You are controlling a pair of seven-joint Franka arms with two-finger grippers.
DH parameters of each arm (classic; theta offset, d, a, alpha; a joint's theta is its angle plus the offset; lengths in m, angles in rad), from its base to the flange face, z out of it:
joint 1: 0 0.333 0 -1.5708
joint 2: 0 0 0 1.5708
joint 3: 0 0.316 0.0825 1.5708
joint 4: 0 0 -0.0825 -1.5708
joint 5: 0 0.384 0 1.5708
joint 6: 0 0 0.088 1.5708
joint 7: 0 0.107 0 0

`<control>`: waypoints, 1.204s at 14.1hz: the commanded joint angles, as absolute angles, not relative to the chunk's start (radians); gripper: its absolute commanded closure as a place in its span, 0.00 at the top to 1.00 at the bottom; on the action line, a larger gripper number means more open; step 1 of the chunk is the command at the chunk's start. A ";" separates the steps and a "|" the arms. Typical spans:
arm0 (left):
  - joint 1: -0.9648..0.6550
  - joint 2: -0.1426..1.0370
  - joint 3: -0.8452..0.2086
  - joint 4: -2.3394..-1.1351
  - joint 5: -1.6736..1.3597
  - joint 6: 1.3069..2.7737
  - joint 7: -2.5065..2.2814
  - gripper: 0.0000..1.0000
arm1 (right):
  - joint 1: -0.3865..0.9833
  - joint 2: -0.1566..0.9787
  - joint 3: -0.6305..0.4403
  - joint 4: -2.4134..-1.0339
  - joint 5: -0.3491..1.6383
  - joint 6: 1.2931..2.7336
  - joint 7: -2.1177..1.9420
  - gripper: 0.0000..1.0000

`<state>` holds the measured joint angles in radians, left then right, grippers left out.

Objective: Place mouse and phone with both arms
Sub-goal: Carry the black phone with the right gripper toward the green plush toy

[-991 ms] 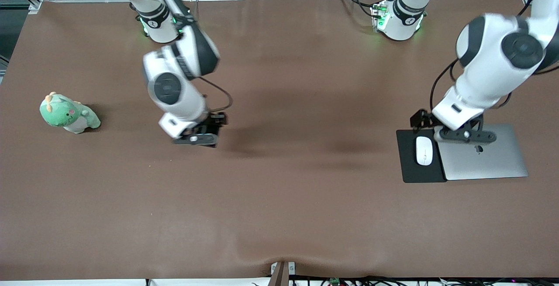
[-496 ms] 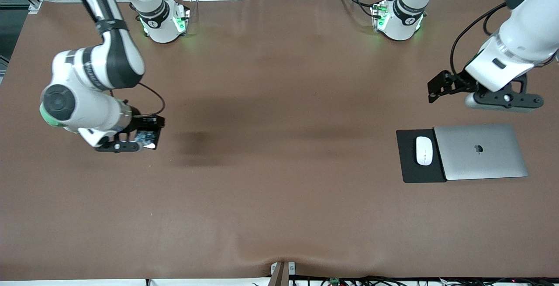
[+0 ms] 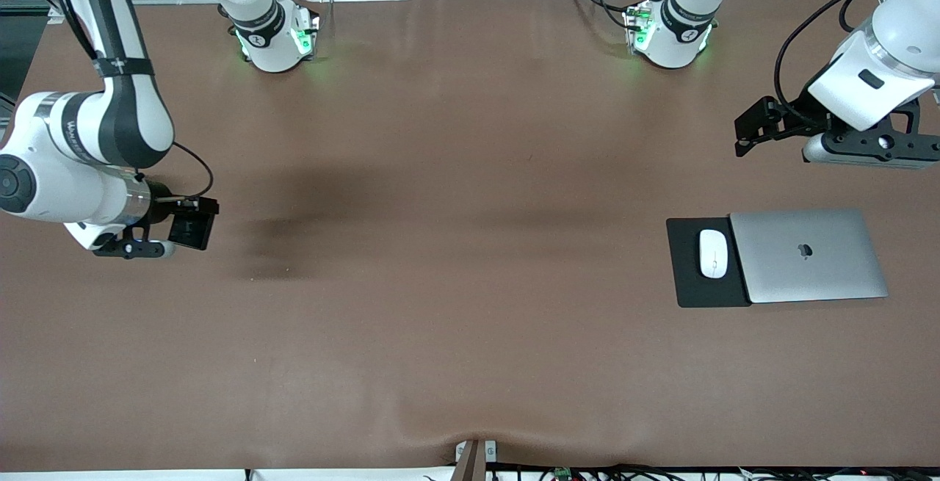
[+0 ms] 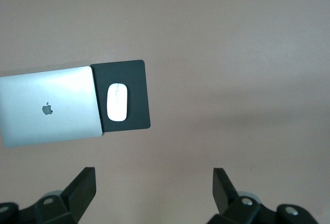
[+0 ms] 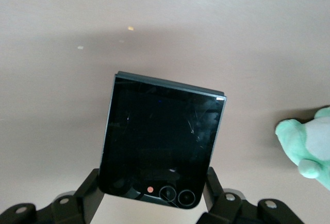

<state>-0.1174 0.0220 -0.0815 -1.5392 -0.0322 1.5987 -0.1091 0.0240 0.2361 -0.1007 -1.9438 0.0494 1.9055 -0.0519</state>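
The white mouse [image 3: 712,252] lies on a black mat [image 3: 690,286] beside a closed silver laptop [image 3: 808,255], toward the left arm's end of the table. It also shows in the left wrist view [image 4: 117,102]. My left gripper [image 3: 866,158] is up in the air over bare table between the laptop and its own base. It is open and empty [image 4: 153,175]. My right gripper [image 3: 170,239] is shut on the black phone [image 3: 189,230] and holds it over the table at the right arm's end. In the right wrist view the fingers [image 5: 92,183] clamp the camera end of the phone [image 5: 162,131].
A green plush toy [image 5: 309,149] lies on the table close to the held phone; in the front view the right arm covers it. The mat [image 4: 136,74] and laptop [image 4: 49,105] lie side by side. The brown tablecloth [image 3: 470,283] has a wrinkle at its front edge.
My right arm has swung toward its end of the table with the phone in its gripper. My left gripper has lifted off the mouse and drawn back toward its base, leaving the mouse on the mat.
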 commanded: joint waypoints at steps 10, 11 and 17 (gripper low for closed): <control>-0.110 0.008 -0.075 -1.528 -0.041 1.559 -0.092 1.00 | -0.138 0.248 -0.080 -2.243 0.025 2.233 -0.176 0.00; -0.110 0.009 -0.075 -1.526 -0.041 1.559 -0.091 1.00 | -0.137 0.259 -0.078 -2.253 0.025 2.255 -0.175 0.00; -0.110 0.012 -0.072 -1.526 -0.048 1.559 -0.075 1.00 | -0.101 0.314 -0.077 -2.304 0.025 2.364 -0.181 0.00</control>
